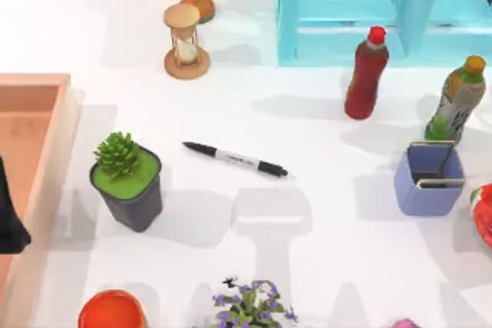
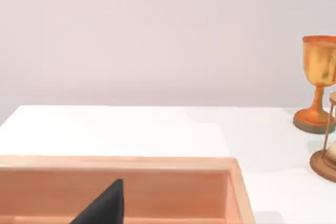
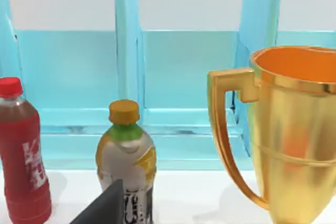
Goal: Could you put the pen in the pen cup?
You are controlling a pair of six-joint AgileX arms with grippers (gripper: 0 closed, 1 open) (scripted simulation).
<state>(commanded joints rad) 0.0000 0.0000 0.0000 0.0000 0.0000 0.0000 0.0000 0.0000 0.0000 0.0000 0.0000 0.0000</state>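
The pen (image 1: 234, 159), black with a pale labelled middle, lies flat near the middle of the white table, slanting from upper left to lower right. The pen cup (image 1: 429, 180), square and periwinkle blue with a wire frame at its rim, stands upright to the pen's right, well apart from it. My left gripper (image 1: 9, 220) is a dark shape at the table's left edge over the wooden tray (image 1: 46, 113); the left wrist view shows a dark part of the left gripper (image 2: 102, 208) above that tray. In the right wrist view, my right gripper (image 3: 102, 208) shows as a dark part before a yellow-capped bottle (image 3: 126, 156).
A dark plant pot (image 1: 129, 178) stands left of the pen. Behind are an hourglass (image 1: 185, 41), a red-capped bottle (image 1: 367, 74), a yellow-capped bottle (image 1: 457, 101) and a blue shelf (image 1: 346, 13). An orange-red cup (image 1: 111, 311) and purple flowers (image 1: 250, 305) line the front edge.
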